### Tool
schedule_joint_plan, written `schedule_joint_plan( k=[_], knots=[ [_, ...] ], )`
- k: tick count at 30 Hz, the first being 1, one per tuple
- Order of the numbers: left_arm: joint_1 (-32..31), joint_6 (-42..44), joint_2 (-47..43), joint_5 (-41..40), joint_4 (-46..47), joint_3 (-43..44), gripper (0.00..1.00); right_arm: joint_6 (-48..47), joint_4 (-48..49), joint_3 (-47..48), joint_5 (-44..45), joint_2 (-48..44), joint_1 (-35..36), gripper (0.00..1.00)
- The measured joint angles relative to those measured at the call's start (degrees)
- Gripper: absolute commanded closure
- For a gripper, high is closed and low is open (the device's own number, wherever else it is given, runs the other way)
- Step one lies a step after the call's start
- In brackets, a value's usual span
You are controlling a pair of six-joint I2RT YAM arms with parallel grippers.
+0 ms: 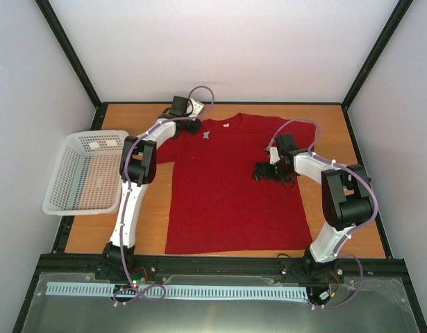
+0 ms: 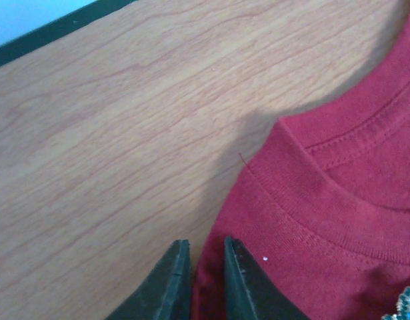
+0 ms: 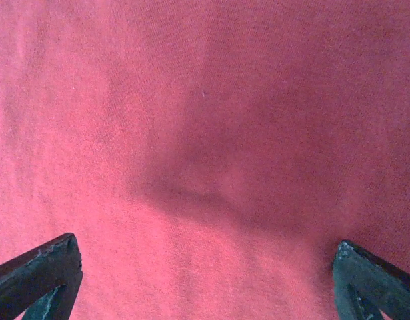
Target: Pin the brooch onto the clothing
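One red short-sleeved T-shirt [image 1: 227, 201] lies spread flat on the wooden table [image 1: 338, 139], its round collar [image 2: 338, 200] toward the far edge and its hem toward the arm bases; the cloth is plain, with ribbed double stitching at the neck and one small white label [image 1: 225, 125] inside the collar; one brooch [image 1: 207, 133], small and pale from above, teal and gold where the left wrist view cuts it at the corner [image 2: 406, 305], sits on the chest just below the collar, on the left side; whether it is fastened cannot be told. There are two grippers; the left gripper [image 2: 205, 287] is at the shirt's shoulder edge near the neck, beside the brooch, its fingers [image 2: 166, 287] close together with only a thin gap; whether they pinch the fabric cannot be told; the right gripper [image 3: 205, 280] hangs over the shirt's right half with its jaws spread wide, holding nothing. One white mesh basket [image 1: 85, 170] stands at the table's left edge, apart from the shirt.
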Motion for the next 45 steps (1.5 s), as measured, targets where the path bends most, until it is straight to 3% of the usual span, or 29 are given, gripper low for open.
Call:
schedule_joint_plan(
  k=[2,10,21,25,27,33,37,45],
  knots=[
    [-0.2,0.3,0.0,-1.0,0.3,-0.1,0.99,0.0,0.3,-0.3,0.3,-0.1,0.1,0.0],
    [-0.6,3.0,0.6,-8.3,6.8,-0.8,0.99,0.0,0.9,-0.6,0.5,-0.1,0.2,0.0],
    [-0.3,8.4,3.4,-11.2,15.0,2.5,0.99,0.0,0.9,-0.6,0.6,-0.1,0.2,0.0],
    [-0.3,10.9,3.4,-13.2,15.6,3.3,0.81,0.1,0.5,-0.4,0.7,-0.1,0.3,0.0],
    [-0.3,11.9,3.5,-14.3,15.5,4.1,0.63,0.2,0.1,-0.1,0.7,0.0,0.3,0.0],
    [-0.3,12.4,2.6,-16.2,14.9,5.6,0.47,0.2,-4.2,3.9,2.8,0.3,0.3,0.0],
    [-0.3,8.5,-0.7,-16.6,10.6,5.1,0.41,0.2,-5.3,10.2,5.3,0.9,-0.2,0.0],
    [-0.3,-4.9,-20.9,-11.2,5.2,-11.9,0.24,-0.5,-6.7,25.8,11.3,8.2,-4.1,0.0]
  ],
)
